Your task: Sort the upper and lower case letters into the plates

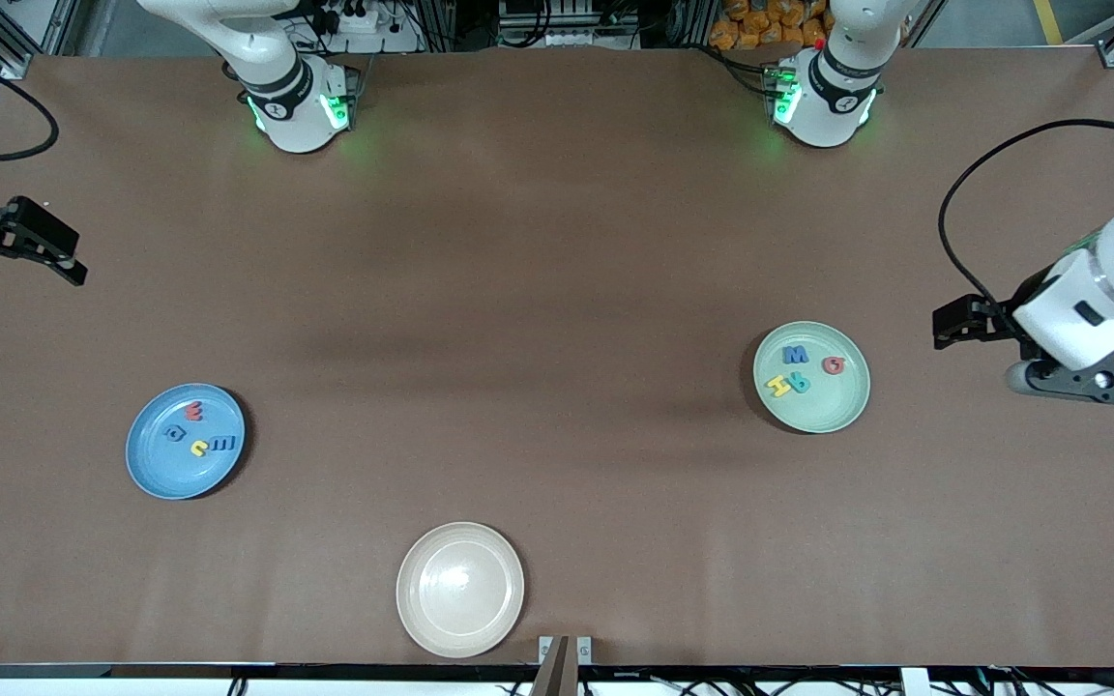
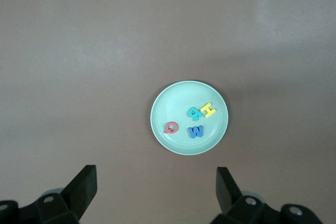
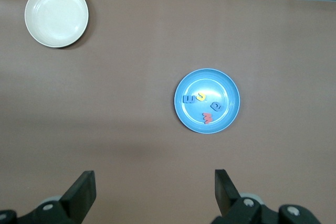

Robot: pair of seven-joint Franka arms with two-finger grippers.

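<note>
Sky blue plate [image 1: 153, 462] sits toward the right arm's end of the table, w/ four small letters on it: a red-pink one [image 1: 193, 412] farthest from the front camera, a dark blue one [image 1: 173, 433], a yellow one [image 1: 199, 449] and a second dark blue one [image 1: 222, 444] nearer the camera. Yellow and the second dark blue lie just beside each other, in a short row running along the table's length; red-pink sits apart from them. Which way each letter faces can't be told.

Mint green plate [image 1: 842, 398] sits toward the left arm's end, approx. the same depth on the table, a bit farther from the camera than the blue one. Also four letters: a blue W [image 1: 795, 355], a red-pink round letter [image 1: 834, 364], a teal one [image 1: 799, 384] and a yellow H [image 1: 777, 388]. Teal and yellow touch, side by side; the W lies flat just beside them, farther from the camera; the red-pink one is alone near the rim.

Cream-beige plate [image 1: 460, 633] lies between the two, nearest the camera, no letters on it.

Left gripper [image 2: 156, 184] hangs above bare table at its end, near the mint plate, fingers wide apart, holding nothing. Right gripper [image 3: 155, 188] hangs at the other end, well apart from the blue plate, fingers likewise wide, nothing between them.
</note>
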